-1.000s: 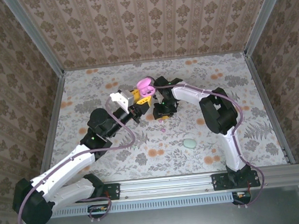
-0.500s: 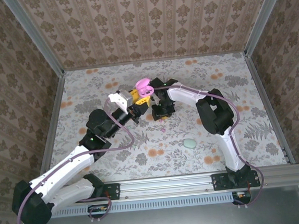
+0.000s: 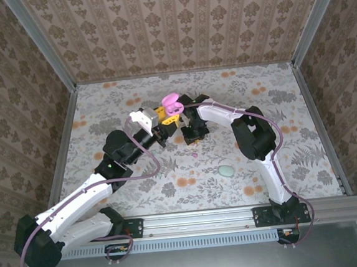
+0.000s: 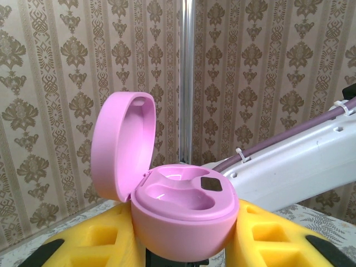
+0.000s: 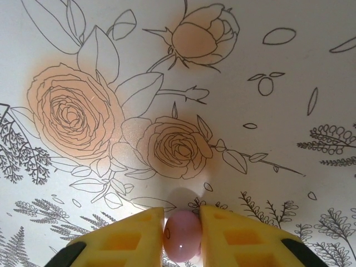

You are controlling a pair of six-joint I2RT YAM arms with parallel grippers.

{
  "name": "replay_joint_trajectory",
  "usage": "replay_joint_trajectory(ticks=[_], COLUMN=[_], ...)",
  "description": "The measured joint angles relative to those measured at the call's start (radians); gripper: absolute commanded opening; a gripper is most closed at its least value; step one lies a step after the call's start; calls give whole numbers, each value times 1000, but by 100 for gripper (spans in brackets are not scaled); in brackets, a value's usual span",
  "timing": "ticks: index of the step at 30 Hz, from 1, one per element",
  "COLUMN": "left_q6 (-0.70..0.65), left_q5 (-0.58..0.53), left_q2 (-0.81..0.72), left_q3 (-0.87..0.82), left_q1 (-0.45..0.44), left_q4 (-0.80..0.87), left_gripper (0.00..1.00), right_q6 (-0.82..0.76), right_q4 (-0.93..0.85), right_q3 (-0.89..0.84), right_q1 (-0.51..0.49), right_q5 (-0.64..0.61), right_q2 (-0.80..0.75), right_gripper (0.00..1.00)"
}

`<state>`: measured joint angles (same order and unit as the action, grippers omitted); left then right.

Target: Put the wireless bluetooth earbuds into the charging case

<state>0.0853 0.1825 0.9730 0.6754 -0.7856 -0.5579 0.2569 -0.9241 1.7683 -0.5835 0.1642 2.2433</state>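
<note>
My right gripper (image 5: 182, 222) is pinching the pink earbud (image 5: 182, 240) just below the open charging case (image 4: 183, 217)
I am squeezing the earbud between narrow yellow fingers (image 5: 233, 236), low over the floral table (image 5: 261, 122), just right of the case; my left gripper (image 4: 186, 247) is clamping the case aloft, lid tipped back, wells facing up, so I am judging the coming move a lift up by the right arm

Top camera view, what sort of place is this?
Likely a staged robot test cell rather than a real room: an aluminium frame rail and wallpaper-printed wall panels box in a floral-covered table.
</note>
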Motion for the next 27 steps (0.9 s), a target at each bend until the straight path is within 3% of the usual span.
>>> replay_joint_trajectory(ticks=[6, 15, 21, 27], left_q6=[0, 0, 1, 5], left_q5=[0, 1, 4, 8], left_q2=[3, 42, 78, 108], left_q3=[0, 0, 0, 1], left_q1=[1, 1, 1, 2], left_q4=[0, 0, -4, -14], left_gripper=[34, 34, 33, 33], right_q6=[5, 97, 148, 154], right_q4=[49, 289, 413, 457], right_q3=[-74, -328, -406, -429], right_q1=[40, 238, 351, 398], right_q5=[85, 515, 749, 929], right_q2=[-40, -217, -330, -437], right_gripper=[23, 24, 24, 24])
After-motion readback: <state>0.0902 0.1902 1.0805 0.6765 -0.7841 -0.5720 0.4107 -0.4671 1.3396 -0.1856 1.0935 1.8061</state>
